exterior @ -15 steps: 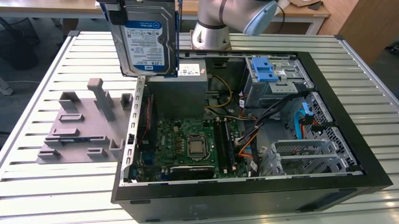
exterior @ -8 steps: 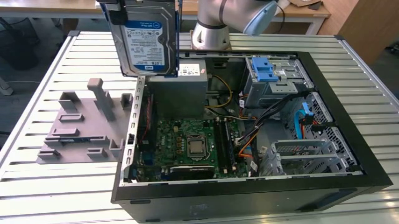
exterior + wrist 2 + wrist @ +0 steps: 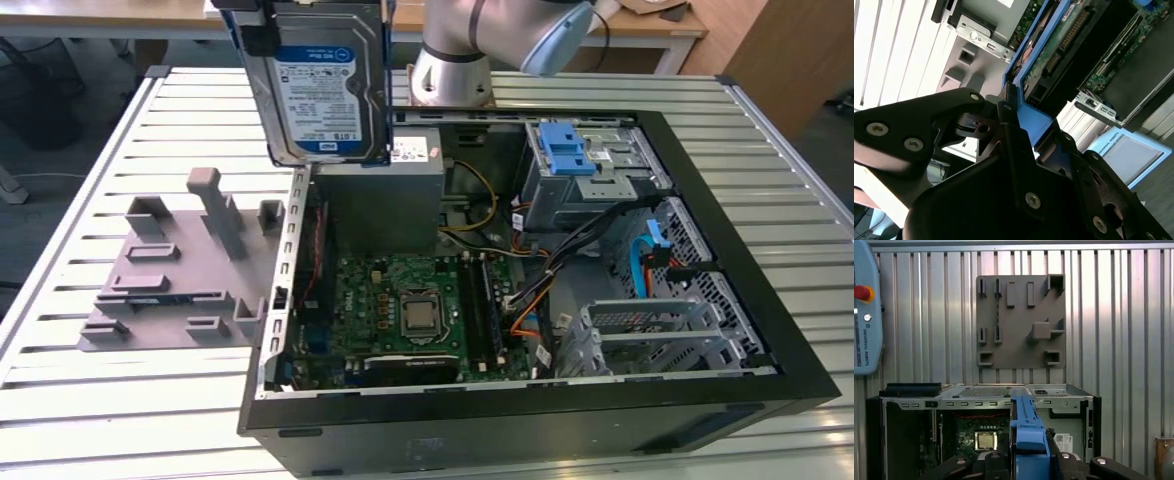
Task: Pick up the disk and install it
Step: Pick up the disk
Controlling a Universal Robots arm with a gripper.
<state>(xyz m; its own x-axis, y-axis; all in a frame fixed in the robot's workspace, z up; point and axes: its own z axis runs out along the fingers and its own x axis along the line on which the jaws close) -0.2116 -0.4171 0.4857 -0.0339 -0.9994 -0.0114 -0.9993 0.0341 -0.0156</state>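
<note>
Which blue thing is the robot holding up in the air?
The disk with the blue frame, clamped upright in the gripper. The blue bracket sits down on the grey cage.

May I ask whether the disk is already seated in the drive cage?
No, the pincer holds the disk upright in the air, well apart from the drive cage.
</note>
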